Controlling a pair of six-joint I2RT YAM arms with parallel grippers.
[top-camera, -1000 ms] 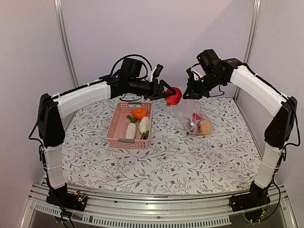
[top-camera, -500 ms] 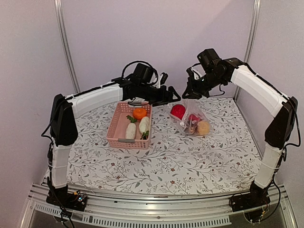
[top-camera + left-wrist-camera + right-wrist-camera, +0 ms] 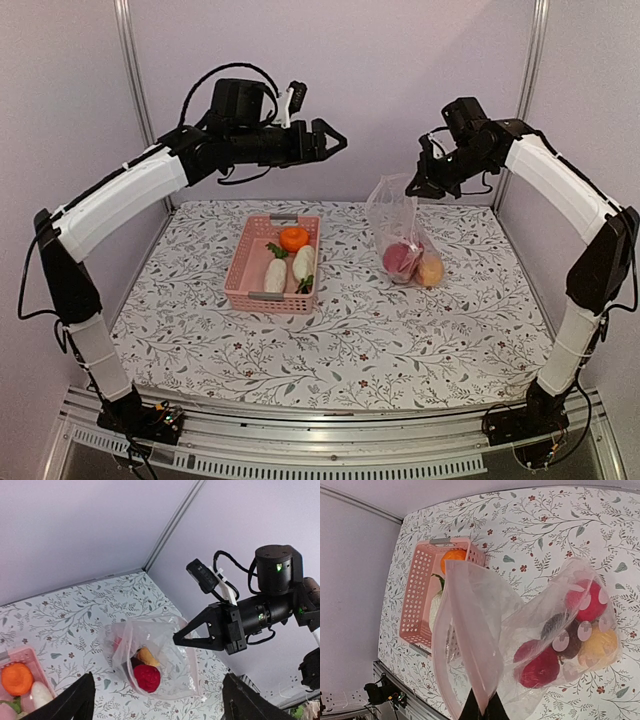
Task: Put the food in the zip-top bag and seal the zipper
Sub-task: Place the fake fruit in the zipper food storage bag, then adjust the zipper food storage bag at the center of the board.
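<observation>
The clear zip-top bag (image 3: pixel 398 228) hangs upright from my right gripper (image 3: pixel 415 186), which is shut on its mouth edge. Red (image 3: pixel 400 258) and yellow (image 3: pixel 431 268) food pieces sit in its bottom on the table. The right wrist view shows the bag (image 3: pixel 485 610) pinched at my fingertips (image 3: pixel 482 707), its zipper strip (image 3: pixel 440 670) looping open, with red (image 3: pixel 537 667), dark purple (image 3: pixel 565 630) and yellow (image 3: pixel 597 647) pieces inside. My left gripper (image 3: pixel 325 140) is open and empty, high above the basket. An orange piece (image 3: pixel 293 238) and white radishes (image 3: pixel 303 262) lie in the pink basket.
The pink slotted basket (image 3: pixel 240 262) stands left of the bag on the floral tablecloth. The back wall and corner posts are well behind both grippers. In the left wrist view the bag (image 3: pixel 165 680) lies below my open fingers (image 3: pixel 70 705), with the right gripper (image 3: pixel 192 637) at its rim.
My left gripper let the red piece go into the bag, then rose and drew back left, empty. My right gripper lifted the bag's mouth, so the bag now hangs upright.
</observation>
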